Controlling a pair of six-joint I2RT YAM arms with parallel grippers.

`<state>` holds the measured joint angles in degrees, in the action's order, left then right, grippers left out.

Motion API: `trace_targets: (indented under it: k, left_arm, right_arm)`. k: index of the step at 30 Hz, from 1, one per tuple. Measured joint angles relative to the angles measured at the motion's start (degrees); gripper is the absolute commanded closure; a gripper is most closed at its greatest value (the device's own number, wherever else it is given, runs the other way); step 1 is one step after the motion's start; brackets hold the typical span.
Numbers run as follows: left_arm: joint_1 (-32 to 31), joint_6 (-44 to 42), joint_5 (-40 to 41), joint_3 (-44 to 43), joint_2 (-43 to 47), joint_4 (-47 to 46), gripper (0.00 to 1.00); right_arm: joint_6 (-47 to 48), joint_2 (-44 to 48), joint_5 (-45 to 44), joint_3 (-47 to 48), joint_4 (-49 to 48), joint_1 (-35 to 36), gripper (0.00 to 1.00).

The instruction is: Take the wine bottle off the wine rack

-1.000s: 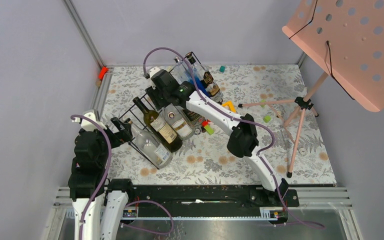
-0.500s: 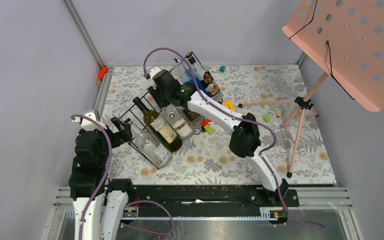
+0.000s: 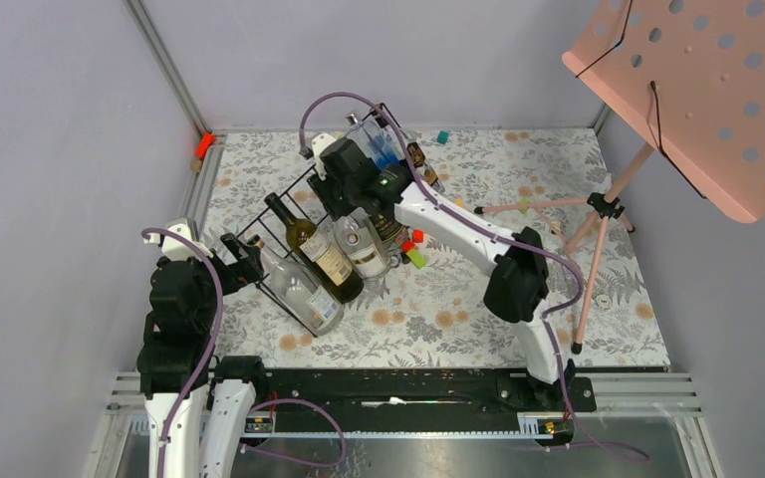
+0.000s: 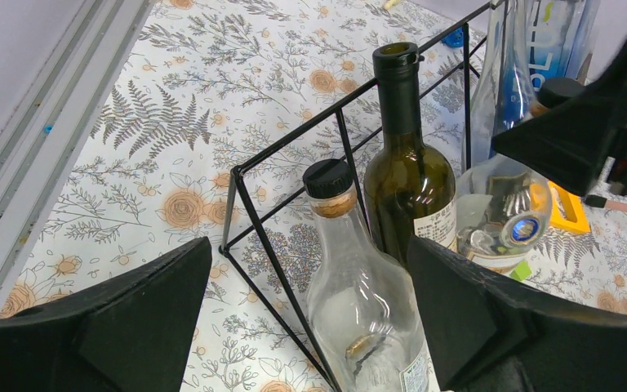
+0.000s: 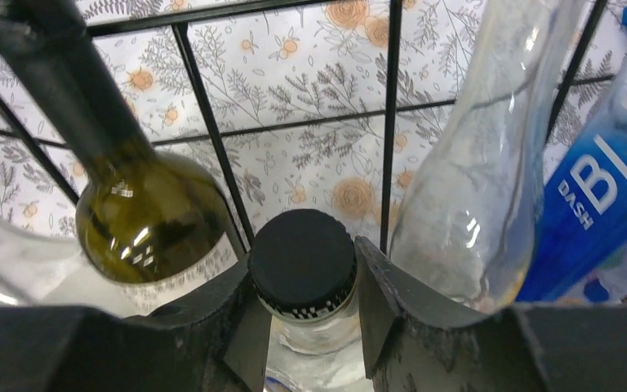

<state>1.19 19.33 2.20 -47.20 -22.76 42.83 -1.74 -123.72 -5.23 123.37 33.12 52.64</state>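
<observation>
The wine bottle (image 3: 366, 251) slants, neck apparently far-left.

Wine bottle (image 5: 302, 261) in the wine rack (image 5: 390, 82) among other bottles (image 3: 309, 249), music stand (image 3: 697, 90) well right.

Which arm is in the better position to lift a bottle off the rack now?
Right. The right end effector grips the black cap of a clear bottle lying on the rack. The left end effector stands open before the rack's corner, holding nothing.
</observation>
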Motion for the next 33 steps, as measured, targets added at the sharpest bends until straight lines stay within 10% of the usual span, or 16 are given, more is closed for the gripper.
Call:
trace_targets:
  k: [33]
  left_arm:
    - [0.00, 0.00, -0.33, 0.00, -1.51, -0.02, 0.01]
  right_arm:
    - [-4.83, 52.26, -2.78, -58.99, -14.19, 4.52, 1.00]
